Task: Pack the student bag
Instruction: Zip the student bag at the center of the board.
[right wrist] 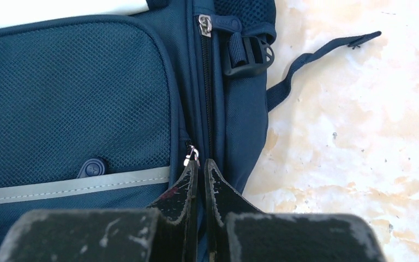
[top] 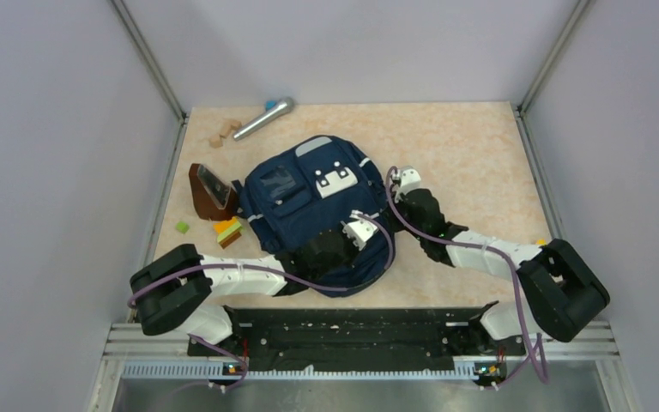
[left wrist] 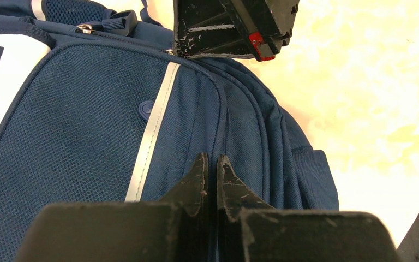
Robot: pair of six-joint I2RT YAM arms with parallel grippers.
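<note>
Backpack [top: 296, 219] under left claw [left wrist: 211, 159] and right claw [right wrist: 199, 162]

Navy student bag [top: 309, 206], flat, front up.

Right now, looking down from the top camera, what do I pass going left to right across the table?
First a small green block → brown wedge-shaped stand → big navy-blue fabric backpack.

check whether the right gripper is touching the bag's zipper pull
Touching. The right wrist view shows the zipper pull lying against the shut tips of the right gripper.
</note>
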